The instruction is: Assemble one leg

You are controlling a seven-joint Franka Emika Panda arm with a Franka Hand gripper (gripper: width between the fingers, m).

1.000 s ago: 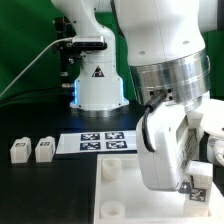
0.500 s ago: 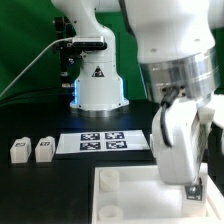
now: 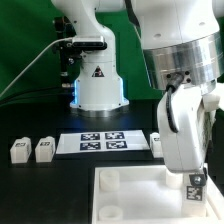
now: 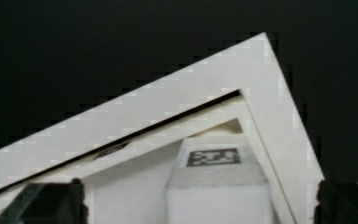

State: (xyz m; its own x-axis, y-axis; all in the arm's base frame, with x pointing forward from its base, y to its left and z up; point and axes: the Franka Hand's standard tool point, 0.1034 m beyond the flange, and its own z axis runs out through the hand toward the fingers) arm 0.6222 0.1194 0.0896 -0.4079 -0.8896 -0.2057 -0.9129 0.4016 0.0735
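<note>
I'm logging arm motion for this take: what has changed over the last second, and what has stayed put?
The arm has swung toward the exterior view's right, carrying the gripper with it over the white plate; more of the plate now shows. The wrist view shows a tagged leg between the fingers, though contact isn't clear. The two legs at the exterior view's left and the marker board stayed put.

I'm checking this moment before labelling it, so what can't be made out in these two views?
- Gripper: the arm's own body covers the fingers in the exterior view; only the wrist view shows that they are open.
- White plate: cut off by the exterior view's lower edge.
- Tagged block: blurred in the wrist view.
</note>
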